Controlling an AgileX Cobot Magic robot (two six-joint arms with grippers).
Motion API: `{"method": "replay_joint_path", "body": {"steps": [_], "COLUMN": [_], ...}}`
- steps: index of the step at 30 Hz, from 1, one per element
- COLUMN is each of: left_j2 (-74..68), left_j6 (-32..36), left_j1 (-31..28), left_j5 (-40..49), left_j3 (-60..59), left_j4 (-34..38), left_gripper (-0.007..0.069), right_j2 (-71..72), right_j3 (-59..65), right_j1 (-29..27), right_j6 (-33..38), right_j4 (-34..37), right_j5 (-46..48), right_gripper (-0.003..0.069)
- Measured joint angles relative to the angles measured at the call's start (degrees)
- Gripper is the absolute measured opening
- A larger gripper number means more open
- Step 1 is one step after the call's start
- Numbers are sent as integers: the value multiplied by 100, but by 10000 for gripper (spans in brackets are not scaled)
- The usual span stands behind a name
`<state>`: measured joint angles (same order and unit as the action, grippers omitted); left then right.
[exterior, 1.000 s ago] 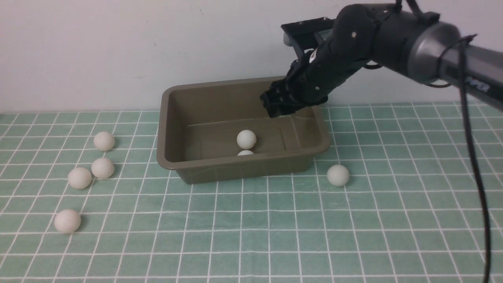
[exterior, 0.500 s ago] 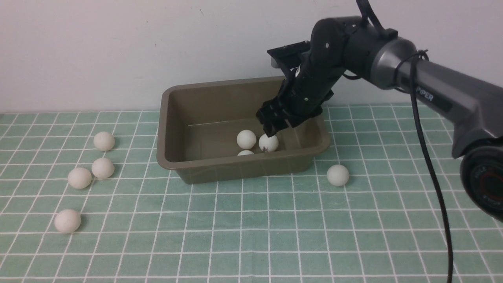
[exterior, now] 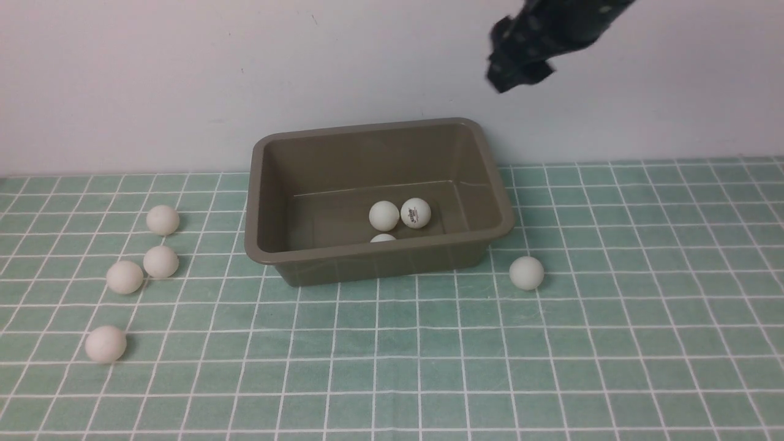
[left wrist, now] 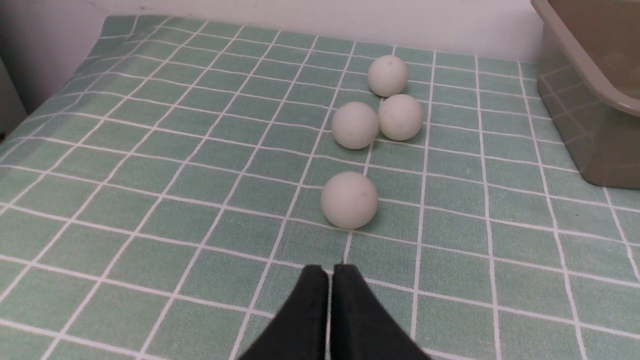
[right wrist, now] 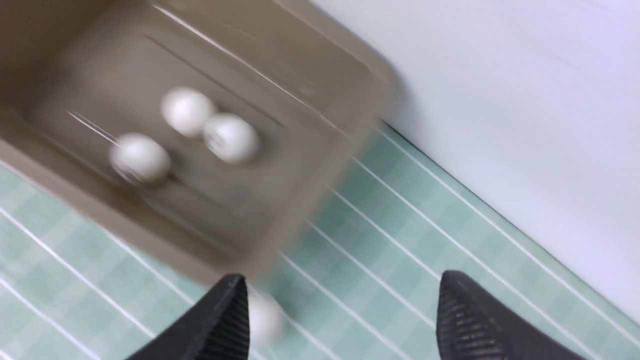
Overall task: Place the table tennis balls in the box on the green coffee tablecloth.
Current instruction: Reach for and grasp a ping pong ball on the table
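Note:
The olive-brown box (exterior: 269, 245) stands on the green checked tablecloth (exterior: 551, 367) near the wall. Three white balls lie inside it: a plain one (exterior: 384, 215), one with a logo (exterior: 416, 212), and one half hidden behind the front rim (exterior: 383, 237). The right wrist view shows them blurred (right wrist: 187, 111). One ball (exterior: 527, 272) lies right of the box. Several balls lie left of it (exterior: 162, 219) (exterior: 160, 261) (exterior: 124, 277) (exterior: 105, 343). My right gripper (exterior: 508, 76) is high above the box's back right corner, open and empty (right wrist: 342, 295). My left gripper (left wrist: 330, 272) is shut and empty, just short of the nearest left ball (left wrist: 349, 199).
A plain white wall (exterior: 184, 73) rises just behind the box. The tablecloth's left edge meets a pale wall in the left wrist view (left wrist: 10, 100). The box's corner (left wrist: 590, 100) shows there too.
The right gripper dropped a logo ball into the box, then rose up and to the right, out above the box. The ball settled beside the plain one. The other balls stayed still.

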<state>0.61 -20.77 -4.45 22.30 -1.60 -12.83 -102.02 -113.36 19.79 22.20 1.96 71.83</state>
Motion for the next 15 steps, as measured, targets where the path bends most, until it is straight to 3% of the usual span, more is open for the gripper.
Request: {"method": "replay_joint_path", "body": {"steps": [5, 10, 15], "left_j2": [0, 0, 0], "left_j6": [0, 0, 0], "left_j1": [0, 0, 0], "left_j5": [0, 0, 0], "left_j3": [0, 0, 0], "left_j4": [0, 0, 0], "left_gripper": [-4, -4, -4], "right_j2": [1154, 1304, 1175], "right_j3": [1616, 2604, 3481], "right_j1": [-1018, -1420, -1464], "right_j6": [489, 916, 1665], "right_j4": [245, 1081, 1899], "right_j5": [5, -250, -834], "right_gripper": [459, 459, 459]}}
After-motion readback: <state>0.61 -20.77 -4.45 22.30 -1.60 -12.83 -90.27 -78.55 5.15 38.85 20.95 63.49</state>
